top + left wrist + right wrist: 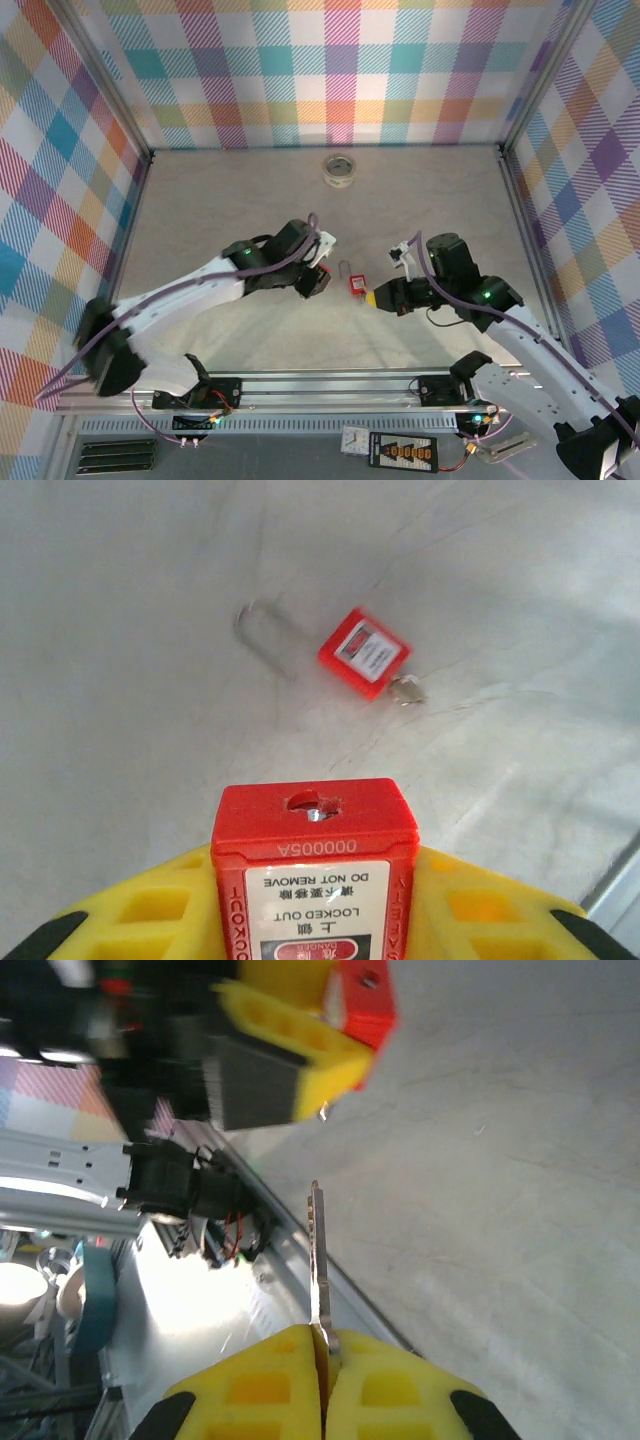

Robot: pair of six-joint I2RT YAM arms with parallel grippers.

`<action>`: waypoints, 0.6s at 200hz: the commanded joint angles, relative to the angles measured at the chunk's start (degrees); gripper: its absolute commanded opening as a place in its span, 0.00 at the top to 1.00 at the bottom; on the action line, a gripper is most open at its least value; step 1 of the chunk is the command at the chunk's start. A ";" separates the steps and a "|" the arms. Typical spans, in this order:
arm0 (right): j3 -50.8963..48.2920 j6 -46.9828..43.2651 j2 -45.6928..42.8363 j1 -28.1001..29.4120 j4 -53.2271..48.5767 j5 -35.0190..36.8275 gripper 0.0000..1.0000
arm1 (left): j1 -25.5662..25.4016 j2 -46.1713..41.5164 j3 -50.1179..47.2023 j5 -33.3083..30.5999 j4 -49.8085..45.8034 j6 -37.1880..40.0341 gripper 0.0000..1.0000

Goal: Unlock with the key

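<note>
As the right gripper (322, 1365) pinches the key (317, 1260) tight, blade pointing straight out, left gripper (315, 900) is clamped on a red padlock (314, 865) w/ keyhole (312, 804) facing outward. Keyhole sits ahead of key tip, apart & a bit off-axis; prob needs aligning first

Narrow gap between our left hand (320, 283) and right hand (378, 298), loose red padlock (355, 283) in it, open desk (230, 200) beyond, tape roll (340, 170) far back.
</note>
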 commanded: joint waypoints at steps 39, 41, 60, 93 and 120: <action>8.14 -4.75 5.12 -0.21 -11.56 -9.79 1.00 | -4.52 -14.74 -8.08 0.67 5.31 38.18 0.93; 8.35 -5.00 5.41 -0.26 -11.83 -9.90 1.00 | -4.59 -14.68 -7.77 0.64 4.79 38.83 0.93; 10.02 -7.19 8.01 -0.21 -13.33 -12.88 1.00 | -5.49 -12.68 -3.60 -0.53 -1.21 43.88 0.98; 10.94 -7.60 13.19 0.30 -12.75 -17.16 1.00 | -9.38 -10.16 0.46 -2.42 -4.26 51.61 1.00; 11.75 -6.81 14.76 0.49 -11.60 -18.89 1.00 | -10.95 -8.85 3.45 -1.91 -5.82 55.43 1.00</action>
